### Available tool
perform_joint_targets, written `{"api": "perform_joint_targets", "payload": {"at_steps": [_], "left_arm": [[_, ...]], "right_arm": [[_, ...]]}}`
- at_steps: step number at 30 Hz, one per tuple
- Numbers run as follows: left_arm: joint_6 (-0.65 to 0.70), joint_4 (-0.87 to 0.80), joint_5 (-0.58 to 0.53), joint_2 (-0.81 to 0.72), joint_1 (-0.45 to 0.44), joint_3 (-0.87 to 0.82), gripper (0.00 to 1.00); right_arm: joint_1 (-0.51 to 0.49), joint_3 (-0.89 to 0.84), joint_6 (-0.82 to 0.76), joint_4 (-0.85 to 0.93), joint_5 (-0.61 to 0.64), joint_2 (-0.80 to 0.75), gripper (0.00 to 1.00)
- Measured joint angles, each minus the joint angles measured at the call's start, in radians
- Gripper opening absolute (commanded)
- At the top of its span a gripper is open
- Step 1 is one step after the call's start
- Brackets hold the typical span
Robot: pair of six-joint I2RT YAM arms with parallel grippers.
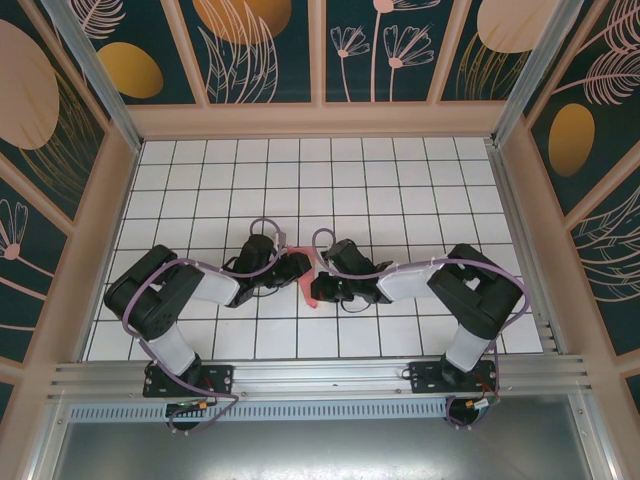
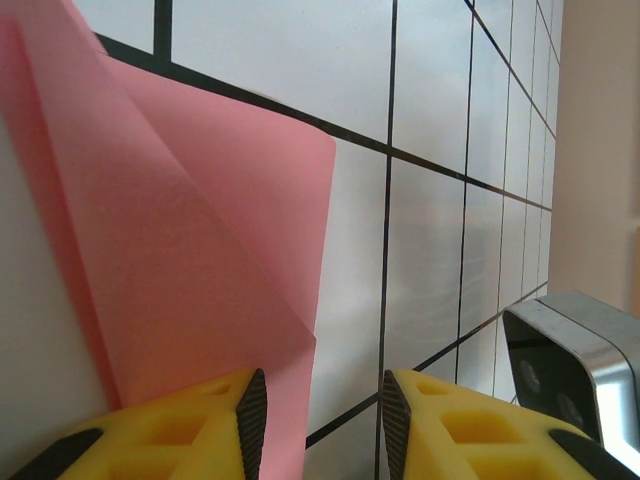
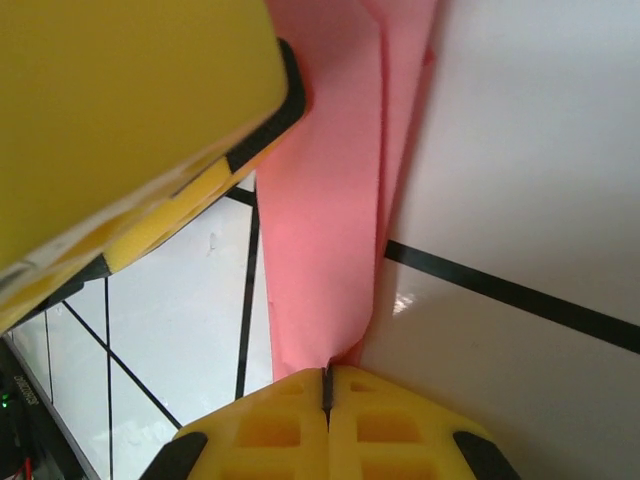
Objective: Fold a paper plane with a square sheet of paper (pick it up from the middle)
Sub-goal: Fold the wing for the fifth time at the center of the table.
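1. Arms reach in from 6 o'clock of the top view. The left arm point(image 1: 170, 300) and the right arm point(image 1: 470, 295) bend inward so that both wrists meet near the middle of the table point(image 1: 400, 180). We judge this lets the two work on one small piece together.
2. In its own wrist view, the right gripper point(image 3: 328, 385) has its fingers pressed together at 6 o'clock. The lower end of the square sheet of paper point(image 3: 330, 200) is nipped between them. The sheet is already a narrow pink wedge of layered flaps, and it rises from that pinch toward 12 o'clock. We read this as an anchoring grip that keeps the layers from sliding.
3. The left gripper point(image 2: 320, 400) has its fingers apart, with table tiles visible through the gap. The paper rests against the pad point(image 2: 252, 410) at 7 o'clock without being clamped, and a flap spreads toward 10 o'clock. We judge it is placed there to catch or press that loose flap for a crease.
4. From above, the sheet shows as a pink sliver between the two grippers at the table's centre. We cannot tell whether it touches the tiles.
5. Beyond it, the grid runs toward the patterned wall point(image 1: 320, 50) at 12 o'clock. We judge the paper plane is not yet formed.
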State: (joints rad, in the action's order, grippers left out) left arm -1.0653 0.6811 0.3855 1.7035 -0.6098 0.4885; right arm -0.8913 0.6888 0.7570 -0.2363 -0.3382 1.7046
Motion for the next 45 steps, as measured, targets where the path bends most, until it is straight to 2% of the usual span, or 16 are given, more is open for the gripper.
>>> {"api": "perform_joint_targets", "payload": {"at_steps": [2,8,15,25,35,45], "left_arm": [[0.000,-0.001,0.000,-0.001,0.000,0.000,0.39],[0.000,-0.005,0.000,-0.001,0.000,0.002,0.39],[0.000,-0.023,0.000,-0.001,0.000,0.011,0.39],[-0.001,-0.045,0.002,-0.002,0.000,0.023,0.39],[-0.001,-0.057,0.002,-0.002,0.000,0.028,0.39],[-0.001,-0.058,0.002,-0.002,0.000,0.030,0.39]], "right_arm": [[-0.005,0.000,0.000,0.000,0.004,0.000,0.07],[-0.015,0.003,0.011,0.048,0.051,-0.036,0.21],[-0.080,0.058,0.026,0.175,0.172,-0.094,0.34],[-0.217,0.190,0.037,0.363,0.393,-0.001,0.33],[-0.245,0.201,0.019,0.410,0.470,0.011,0.24],[-0.267,0.208,-0.071,0.450,0.554,0.016,0.19]]}}
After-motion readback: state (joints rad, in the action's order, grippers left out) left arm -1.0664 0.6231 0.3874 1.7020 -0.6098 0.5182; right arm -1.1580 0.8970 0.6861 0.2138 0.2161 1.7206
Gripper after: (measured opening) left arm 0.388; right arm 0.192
